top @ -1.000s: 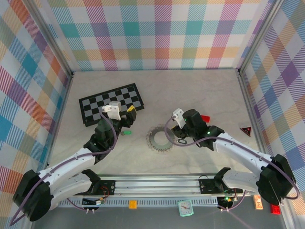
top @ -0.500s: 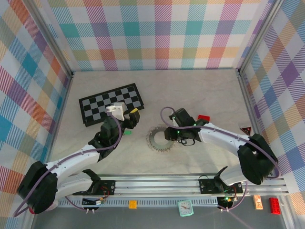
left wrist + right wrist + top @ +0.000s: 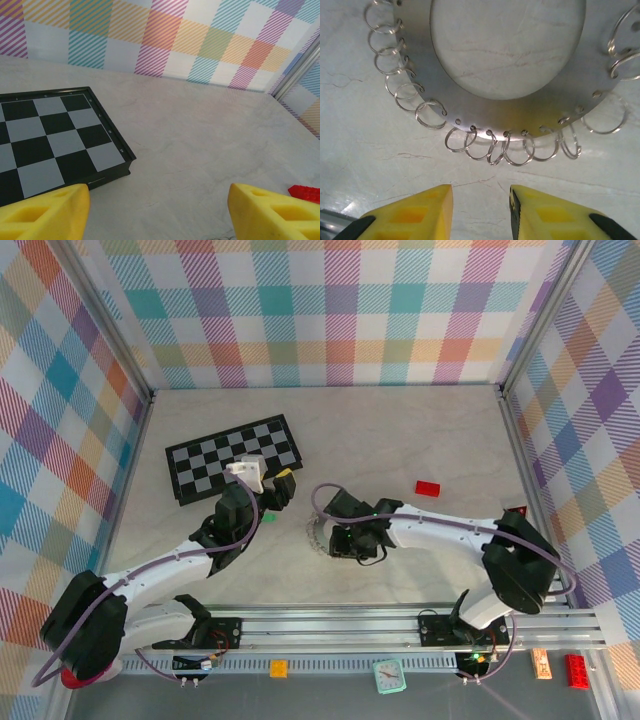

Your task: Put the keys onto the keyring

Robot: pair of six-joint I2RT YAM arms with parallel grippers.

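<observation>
Right hand [image 3: 481, 200], open and empty, is hovering just beside the keyring [image 3: 520, 112], likely preparing to clamp its looped rim next.

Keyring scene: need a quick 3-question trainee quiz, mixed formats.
1. True or false: the right gripper is gripping the keyring.
2. The left gripper has its fingers: A) wide apart with nothing between them B) closed together C) clamped on the keyring.
3. Fill in: in the left wrist view, a red brick lies at the right edge and the ___ lies at the left.

Key
1. False. Its fingers stop short of the ring's rim, with bare table between them.
2. A.
3. chessboard.
</observation>
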